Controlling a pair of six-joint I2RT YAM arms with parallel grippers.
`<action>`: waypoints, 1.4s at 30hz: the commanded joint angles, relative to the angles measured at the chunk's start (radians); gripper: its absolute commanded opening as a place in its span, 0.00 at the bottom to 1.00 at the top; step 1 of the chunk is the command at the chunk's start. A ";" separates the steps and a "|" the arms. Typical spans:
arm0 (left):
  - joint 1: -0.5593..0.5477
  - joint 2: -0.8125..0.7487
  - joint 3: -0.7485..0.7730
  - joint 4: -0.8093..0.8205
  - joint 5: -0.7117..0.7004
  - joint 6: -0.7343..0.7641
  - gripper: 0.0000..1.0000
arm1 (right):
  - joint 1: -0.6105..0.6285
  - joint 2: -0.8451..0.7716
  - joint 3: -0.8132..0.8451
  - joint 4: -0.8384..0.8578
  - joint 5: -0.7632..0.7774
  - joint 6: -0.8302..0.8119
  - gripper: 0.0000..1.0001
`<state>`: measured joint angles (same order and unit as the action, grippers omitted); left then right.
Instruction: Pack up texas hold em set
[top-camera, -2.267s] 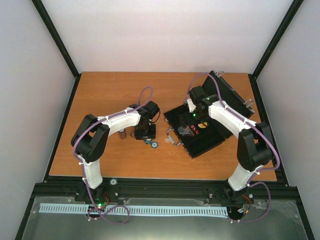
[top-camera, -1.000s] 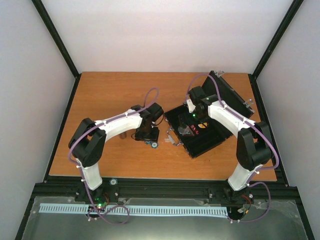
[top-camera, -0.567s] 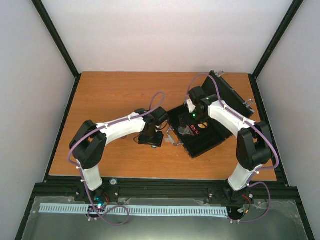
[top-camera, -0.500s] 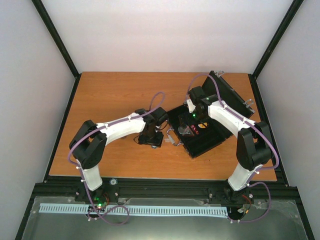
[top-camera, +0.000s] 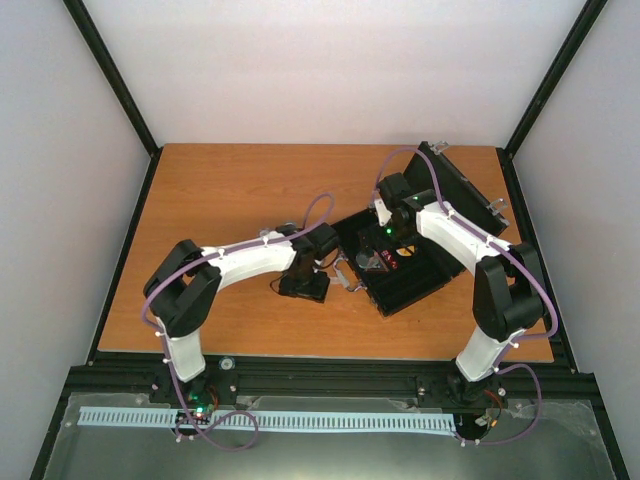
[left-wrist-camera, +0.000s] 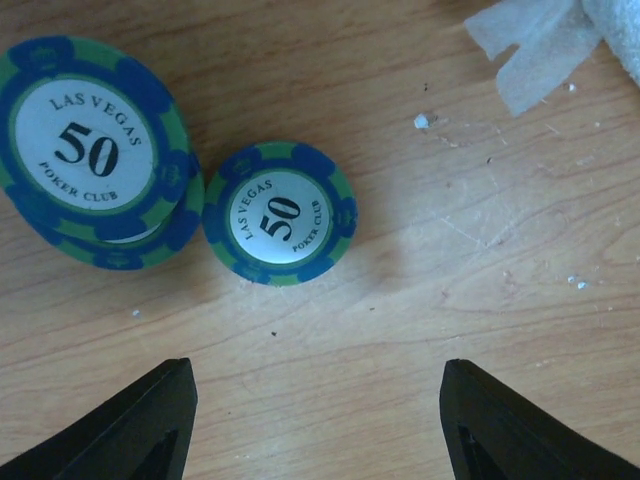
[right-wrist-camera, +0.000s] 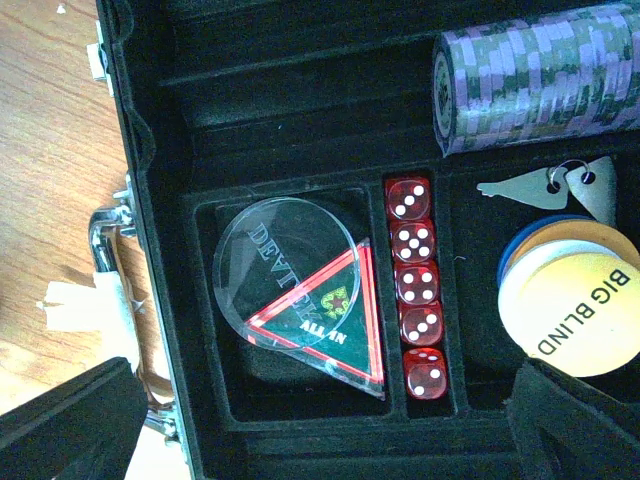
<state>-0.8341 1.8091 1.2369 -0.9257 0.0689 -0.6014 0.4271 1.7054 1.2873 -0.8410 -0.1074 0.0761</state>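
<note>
The black case (top-camera: 410, 285) lies open at the right, its lid (top-camera: 462, 188) raised. In the right wrist view its tray (right-wrist-camera: 300, 100) holds a column of red dice (right-wrist-camera: 416, 290), a clear dealer disc (right-wrist-camera: 270, 262), a triangular "all in" marker (right-wrist-camera: 335, 320), a purple chip stack (right-wrist-camera: 540, 85), keys (right-wrist-camera: 552, 184) and a yellow-white "big blind" disc (right-wrist-camera: 575, 305). My right gripper (right-wrist-camera: 320, 440) hovers open and empty over the tray. A stack of blue-green 50 chips (left-wrist-camera: 95, 150) and a single 50 chip (left-wrist-camera: 280, 212) lie on the wood. My left gripper (left-wrist-camera: 315, 430) is open and empty just short of them.
White foam scraps (left-wrist-camera: 540, 40) lie on the wood beside the chips. The case's silver handle (right-wrist-camera: 108, 235) faces the left arm, with more white scraps (right-wrist-camera: 90, 305) beside it. The left gripper (top-camera: 305, 285) stands close to the case's left edge.
My left arm has shifted a little toward the table's near edge, and its gripper now covers the loose chips in the top view. The right arm has not moved.
</note>
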 joint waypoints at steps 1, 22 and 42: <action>-0.009 0.045 0.068 -0.023 0.016 -0.035 0.69 | -0.004 0.001 -0.006 0.005 0.001 0.011 1.00; -0.010 -0.150 -0.094 0.160 -0.012 -0.502 1.00 | -0.004 -0.109 -0.030 -0.006 0.011 0.069 1.00; -0.011 -0.055 -0.087 0.298 -0.100 -0.979 0.97 | -0.004 -0.243 -0.141 -0.015 -0.052 0.093 1.00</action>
<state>-0.8345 1.7348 1.1790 -0.6735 -0.0338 -1.4738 0.4267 1.4937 1.1698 -0.8585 -0.1432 0.1661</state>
